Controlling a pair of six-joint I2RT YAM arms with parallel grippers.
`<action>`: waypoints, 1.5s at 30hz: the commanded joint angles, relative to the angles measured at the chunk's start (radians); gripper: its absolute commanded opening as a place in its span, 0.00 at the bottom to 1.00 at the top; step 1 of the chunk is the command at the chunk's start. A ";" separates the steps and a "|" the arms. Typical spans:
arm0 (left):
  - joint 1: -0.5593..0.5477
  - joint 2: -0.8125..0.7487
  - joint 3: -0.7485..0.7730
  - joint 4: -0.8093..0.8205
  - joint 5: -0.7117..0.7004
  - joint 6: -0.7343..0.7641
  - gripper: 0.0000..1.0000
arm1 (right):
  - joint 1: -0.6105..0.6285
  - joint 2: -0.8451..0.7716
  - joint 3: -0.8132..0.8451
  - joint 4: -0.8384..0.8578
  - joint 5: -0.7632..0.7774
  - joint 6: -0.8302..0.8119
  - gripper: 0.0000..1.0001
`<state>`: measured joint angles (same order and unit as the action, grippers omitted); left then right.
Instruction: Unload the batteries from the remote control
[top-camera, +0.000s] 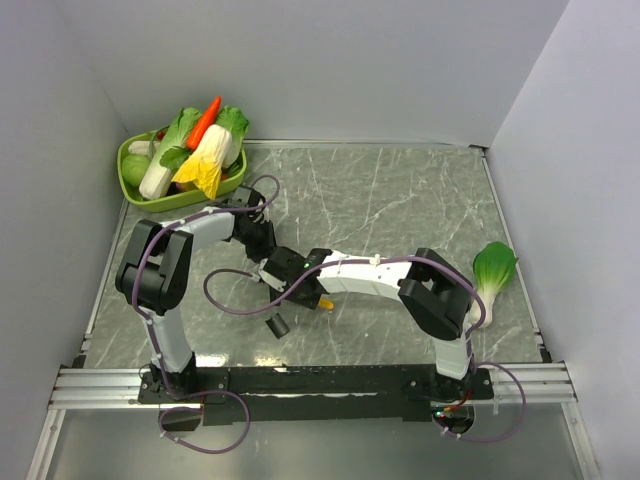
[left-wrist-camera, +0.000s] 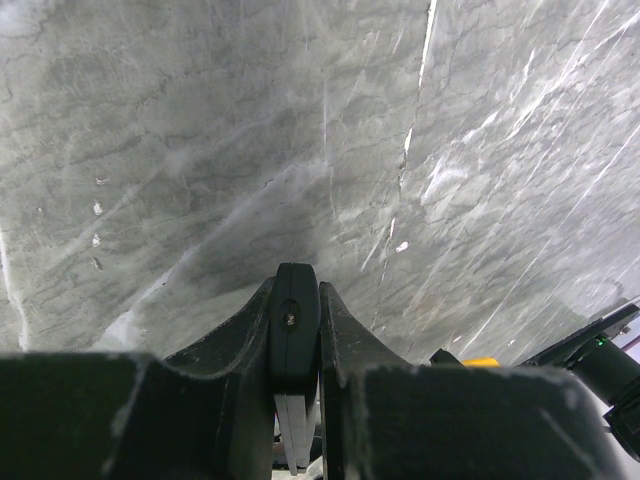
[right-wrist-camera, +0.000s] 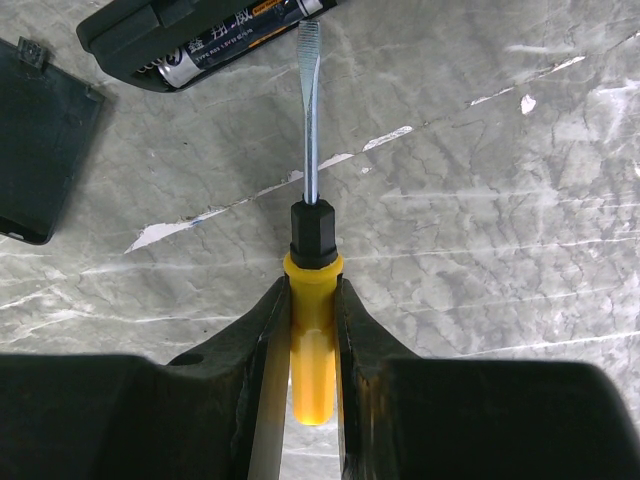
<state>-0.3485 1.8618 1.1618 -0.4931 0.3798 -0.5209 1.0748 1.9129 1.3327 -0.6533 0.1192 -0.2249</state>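
- On the bench (right-wrist-camera: 500, 200), the right tool (right-wrist-camera: 312, 295) is clenched on the yellow handle of a screwdriver (right-wrist-camera: 313, 360).
- Blade tip meets the open battery bay of the remote control (right-wrist-camera: 120, 35); one battery (right-wrist-camera: 215, 55) is exposed.
- The left tool (left-wrist-camera: 296, 305) is clenched on the remote control, seen edge-on.
- A loose black cover (right-wrist-camera: 40, 140) lies flat just beside it.

One remote control (right-wrist-camera: 125, 40), one screwdriver (right-wrist-camera: 312, 300), one loose black cover (right-wrist-camera: 40, 140), one green basket (top-camera: 150, 197)

The remote control (right-wrist-camera: 120, 32) runs off the top edge; the black cover (right-wrist-camera: 35, 140) off the left.
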 joint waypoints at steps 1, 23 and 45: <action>-0.006 -0.010 0.026 0.011 0.024 -0.024 0.01 | -0.003 -0.021 -0.006 0.001 0.003 0.007 0.00; -0.006 -0.010 0.027 0.022 0.037 -0.027 0.01 | 0.025 -0.012 0.006 -0.012 0.030 -0.019 0.00; -0.014 -0.003 -0.017 0.067 0.062 -0.079 0.01 | 0.074 0.115 0.213 -0.075 0.082 -0.079 0.00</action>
<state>-0.3466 1.8626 1.1492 -0.4671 0.3923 -0.5381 1.1328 1.9942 1.4662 -0.7963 0.2432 -0.2813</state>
